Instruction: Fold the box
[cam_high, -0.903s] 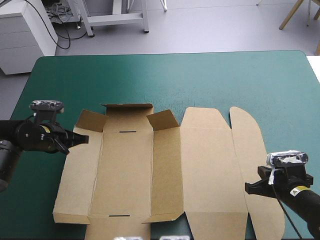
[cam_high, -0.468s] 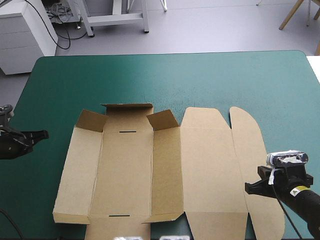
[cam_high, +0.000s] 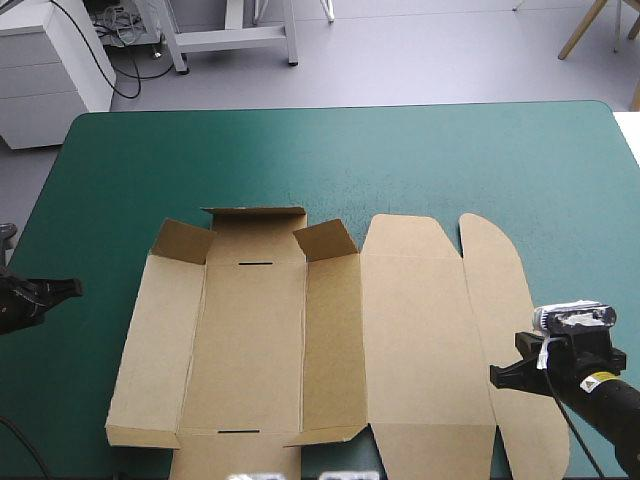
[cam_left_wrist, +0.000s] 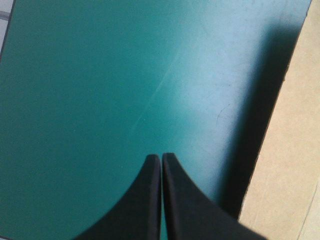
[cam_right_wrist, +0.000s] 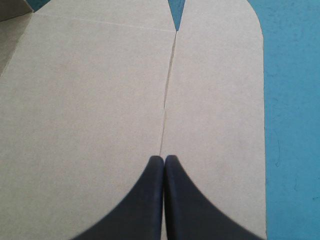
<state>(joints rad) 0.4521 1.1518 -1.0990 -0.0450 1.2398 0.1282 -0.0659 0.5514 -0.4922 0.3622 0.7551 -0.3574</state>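
Note:
The brown box (cam_high: 330, 340) lies spread out on the teal-green cover, its base panel on the left and its lid panels flat on the right. Two small corner flaps (cam_high: 325, 240) and the far flap stand slightly raised. My left gripper (cam_high: 72, 288) is shut and empty near the table's left edge, apart from the box's left wall. In the left wrist view its fingertips (cam_left_wrist: 161, 158) meet over bare cover, with the box edge (cam_left_wrist: 295, 150) off to one side. My right gripper (cam_high: 497, 376) is shut over the lid's near right part, pointing along a crease (cam_right_wrist: 167, 95) from its tip (cam_right_wrist: 164, 159).
The teal-green cover (cam_high: 330, 160) stretches from the box to the table's far edge. The box's near flaps reach the table's front edge. The rounded outer lid flap (cam_high: 500, 290) lies flat toward the right.
My left gripper has pulled back leftward from the box's left wall to the table's left edge. The box and the right arm have not moved.

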